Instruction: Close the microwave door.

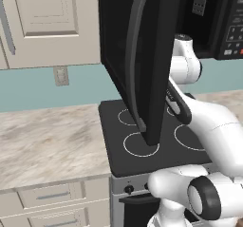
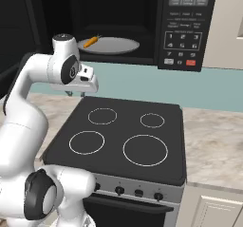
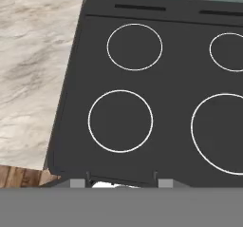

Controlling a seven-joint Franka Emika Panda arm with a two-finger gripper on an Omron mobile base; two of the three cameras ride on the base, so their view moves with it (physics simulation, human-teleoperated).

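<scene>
Above stove, glossy black microwave door (image 1: 142,45) ajar

The microwave door (image 1: 142,55) fills the frame's upper centre, above the stove top (image 1: 152,140), countertop (image 1: 47,140) at lower left.

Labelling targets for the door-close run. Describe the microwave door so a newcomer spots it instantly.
Start at the black stove with four white burner rings, then look up to the microwave mounted above it. The microwave door swings out from its left side, wide open. It is a glossy black panel with a long curved grey bar handle, unlike the cream cabinet doors beside it.
</scene>
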